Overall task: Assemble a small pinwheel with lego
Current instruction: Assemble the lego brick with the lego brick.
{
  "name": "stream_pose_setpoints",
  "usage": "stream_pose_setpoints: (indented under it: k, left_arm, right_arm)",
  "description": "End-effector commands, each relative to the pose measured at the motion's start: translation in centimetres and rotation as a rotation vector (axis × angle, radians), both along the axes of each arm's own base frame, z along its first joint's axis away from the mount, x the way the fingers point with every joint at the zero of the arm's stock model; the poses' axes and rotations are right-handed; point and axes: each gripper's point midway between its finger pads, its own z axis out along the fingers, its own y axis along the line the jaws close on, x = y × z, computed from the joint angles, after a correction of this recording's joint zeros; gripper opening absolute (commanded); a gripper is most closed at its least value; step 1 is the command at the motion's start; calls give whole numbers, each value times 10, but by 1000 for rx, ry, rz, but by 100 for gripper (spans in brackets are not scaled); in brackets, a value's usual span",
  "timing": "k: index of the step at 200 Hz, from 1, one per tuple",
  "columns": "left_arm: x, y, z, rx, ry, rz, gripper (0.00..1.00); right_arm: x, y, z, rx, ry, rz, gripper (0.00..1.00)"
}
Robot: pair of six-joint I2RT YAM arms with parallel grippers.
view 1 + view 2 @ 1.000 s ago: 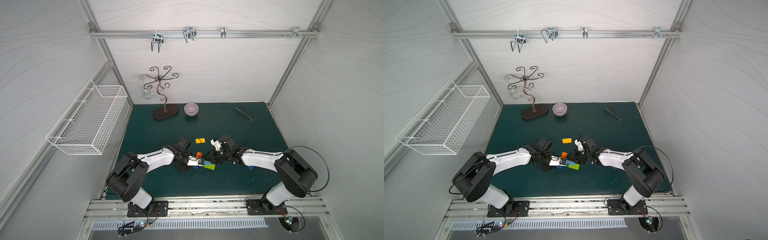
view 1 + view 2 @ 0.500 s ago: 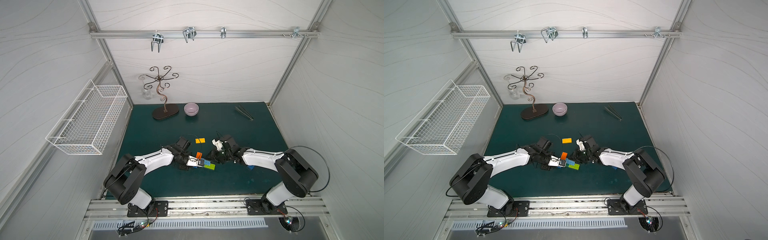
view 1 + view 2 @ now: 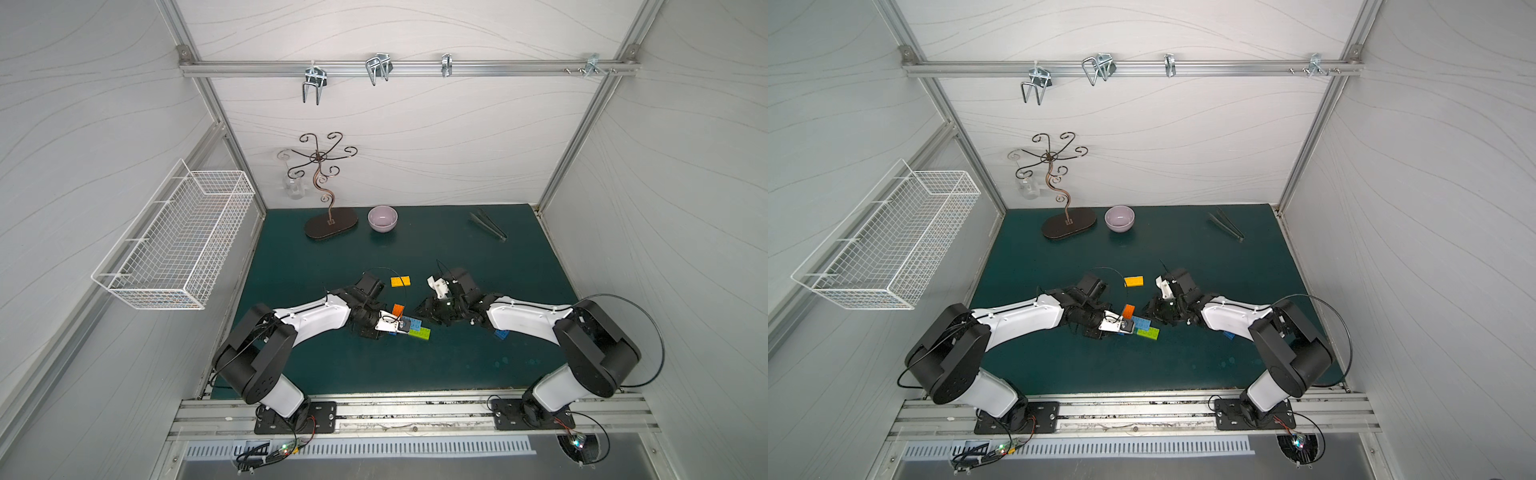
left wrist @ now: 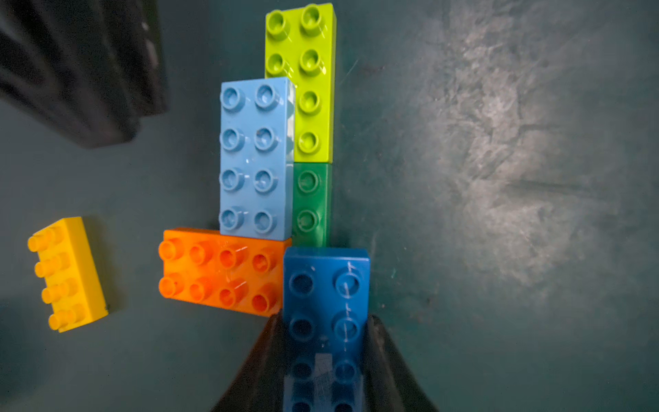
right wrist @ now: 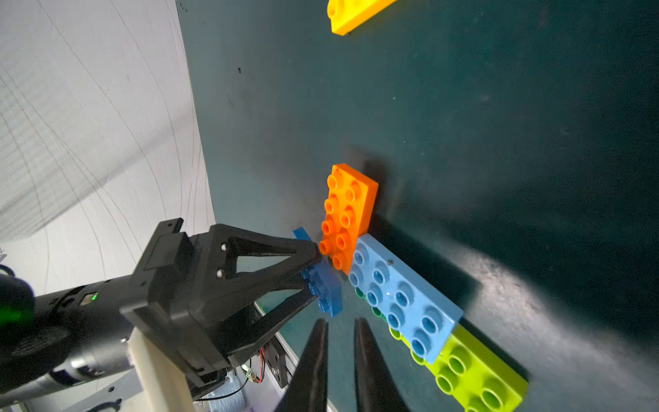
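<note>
Left hand (image 4: 324, 321) clenched the dark blue brick (image 4: 326, 285), tilted, free end at the orange brick (image 4: 221, 271) of the pinwheel (image 4: 255, 157) just ahead. Misaligned studs could've shoved it aside; right hand (image 5: 340, 328), narrowly parted, held nothing.

Dark green table mat (image 3: 1059, 365). Centre: orange rectangular plastic brick (image 3: 1128, 310), light blue rectangular brick (image 3: 1140, 322), lime green rectangular brick (image 3: 1148, 333), touching in cluster. Left gripper (image 3: 1124, 329) at cluster, tips hidden under wrist camera (image 3: 1126, 327); right gripper (image 3: 1149, 312) just beside. Yellow rectangular brick (image 3: 1133, 281) apart, farther back. At back: lilac bowl (image 3: 1119, 218), brown curled-wire stand (image 3: 1068, 223), grey metal tongs (image 3: 1226, 225). White wire basket (image 3: 888, 245) hung at left.
</note>
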Motion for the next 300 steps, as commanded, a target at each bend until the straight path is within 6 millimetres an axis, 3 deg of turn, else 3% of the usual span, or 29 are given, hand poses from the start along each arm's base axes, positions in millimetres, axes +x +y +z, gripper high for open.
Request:
stream_pose_setpoints:
  k: [1,104,125,127,130,133,152,175,185,198,213,221,242,261,273,281,300]
  left_arm:
    - [11,-9,7,-15,-41,-20,22]
    - [21,-12,7,-4,-77,-9,38]
    - [21,-11,9,-3,-88,-10,58]
    - [22,-11,9,-3,-90,-11,64]
    - [22,-11,10,-6,-95,-10,89]
    - [22,-10,10,-6,-96,-10,98]
    - [24,-11,19,-27,-127,-2,99]
    - [32,-14,48,-111,-194,80,99]
    - [42,-17,68,-195,-235,191,99]
    - [69,-12,98,-345,-275,484,99]
    - [106,25,127,-489,-304,997,99]
    - [114,50,131,-500,-295,1229,99]
    - [98,69,136,-624,-89,1505,99]
    - [81,80,125,-760,350,1781,99]
    - [66,85,113,-811,593,1950,91]
    - [56,77,109,-847,740,1984,82]
    - [32,59,76,-873,1071,2106,59]
  right_arm:
    - [-2,-7,4,-7,-15,-2,17]
    - [-1,-13,10,2,-39,-21,17]
    - [-1,-13,11,7,-42,-18,17]
    - [-1,-13,11,7,-42,-18,17]
    - [-1,-12,11,10,-44,-17,17]
    - [-1,-12,11,11,-44,-16,17]
    - [-1,-12,13,11,-52,-7,17]
    - [1,-14,16,-23,-82,15,17]
    - [3,-13,19,-41,-100,32,18]
    - [4,-14,18,-94,-122,63,21]
    - [5,-15,19,-144,-155,103,24]
    - [7,-16,19,-176,-177,123,25]
    - [13,-16,21,-239,-223,186,33]
    - [19,-11,26,-288,-265,260,35]
    - [19,-3,29,-272,-267,317,37]
    - [18,3,28,-262,-258,361,37]
    - [11,15,24,-248,-276,461,37]
